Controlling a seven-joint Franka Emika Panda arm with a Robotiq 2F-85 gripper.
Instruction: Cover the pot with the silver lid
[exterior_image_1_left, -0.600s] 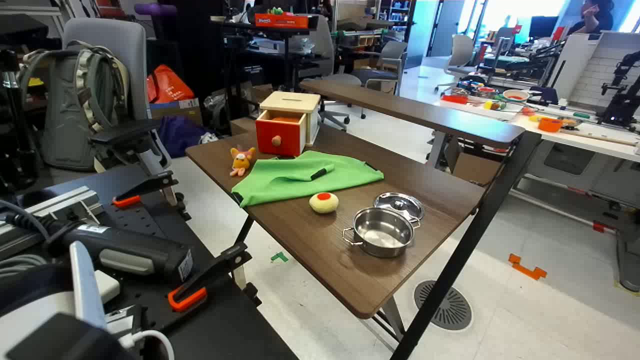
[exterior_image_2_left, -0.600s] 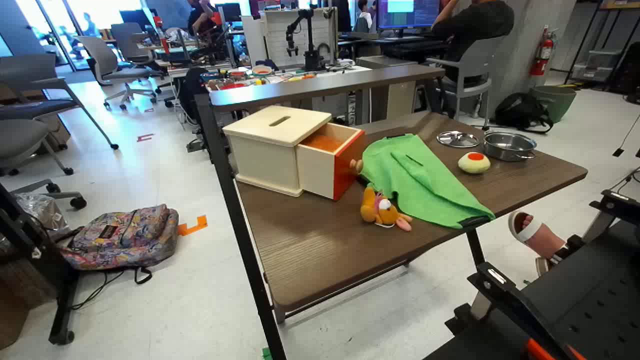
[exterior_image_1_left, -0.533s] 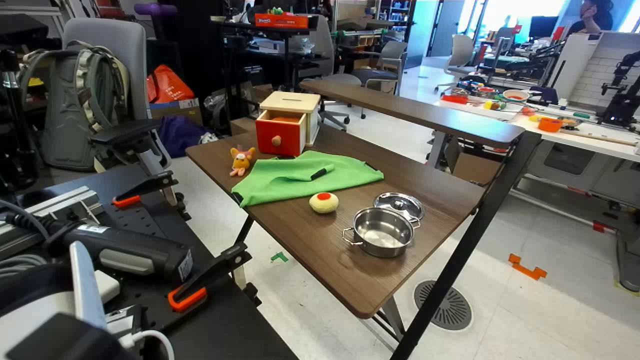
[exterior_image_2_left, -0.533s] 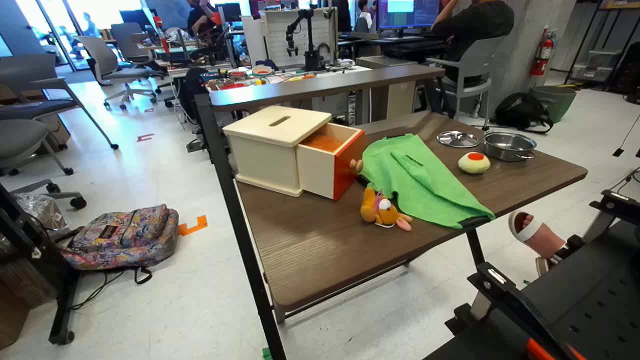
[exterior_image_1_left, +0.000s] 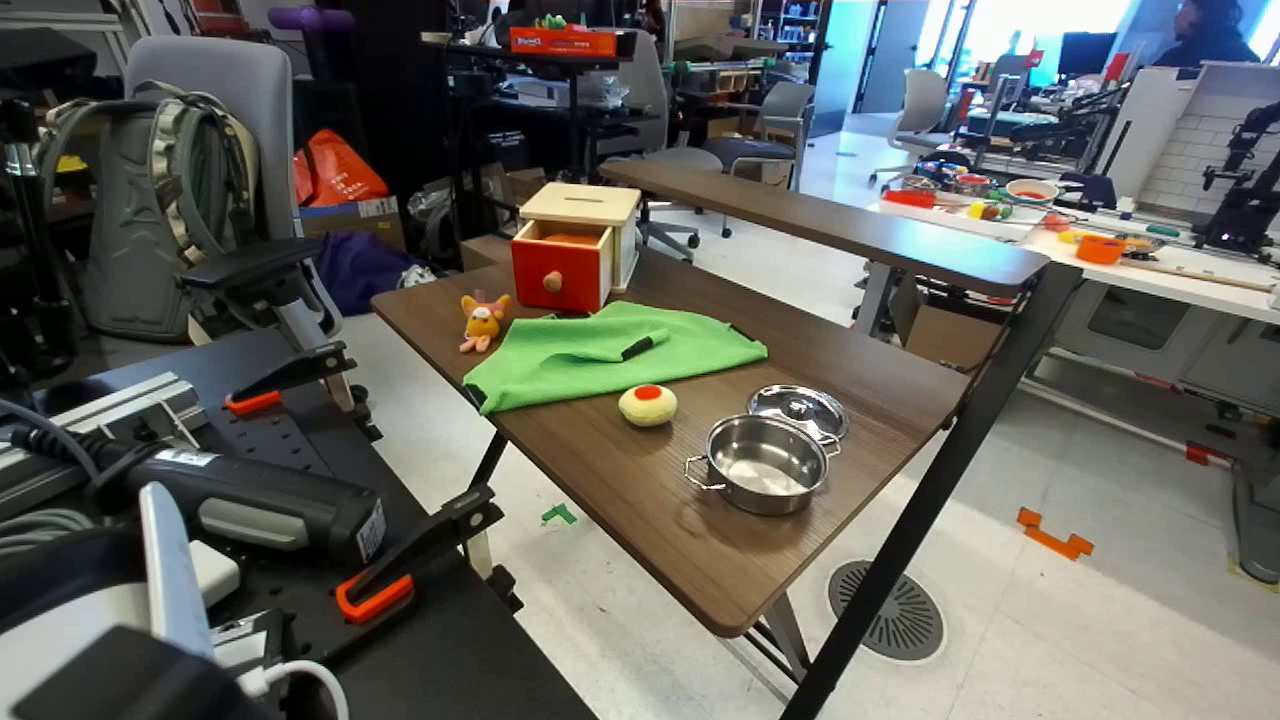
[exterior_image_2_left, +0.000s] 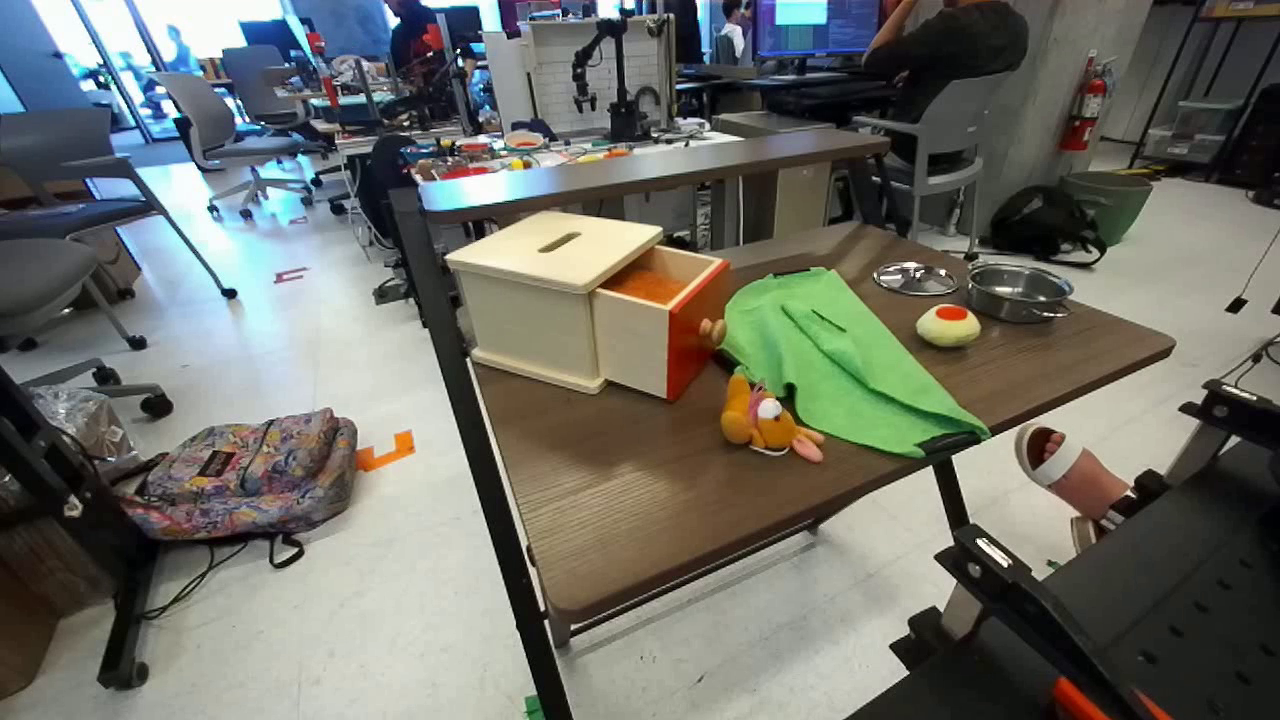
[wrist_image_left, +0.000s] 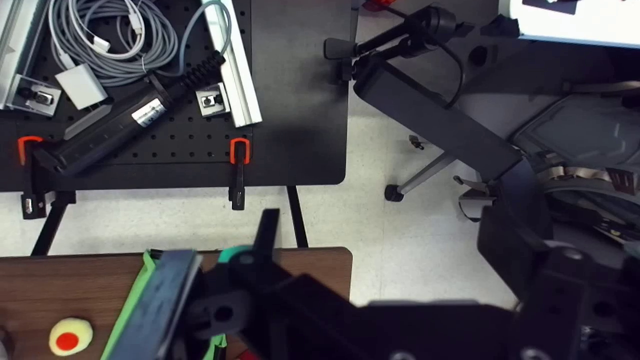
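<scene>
The pot is a low, round, shiny metal pot with two side handles. It stands upright and uncovered on the brown table in both exterior views. The silver lid lies flat on the table right beside the pot, knob up, partly hidden behind the rim. It shows whole in an exterior view. My gripper shows only in the wrist view, with its dark fingers wide apart and nothing between them. It is over the floor by the table's corner, away from the pot and lid. The lid is out of the wrist view.
A yellow-white toy with a red spot sits near the pot. A green cloth, an orange plush toy and a wooden box with an open red drawer share the table. A raised shelf runs along one side.
Nothing on the table has moved in the exterior views. Only a person in the background has shifted.
</scene>
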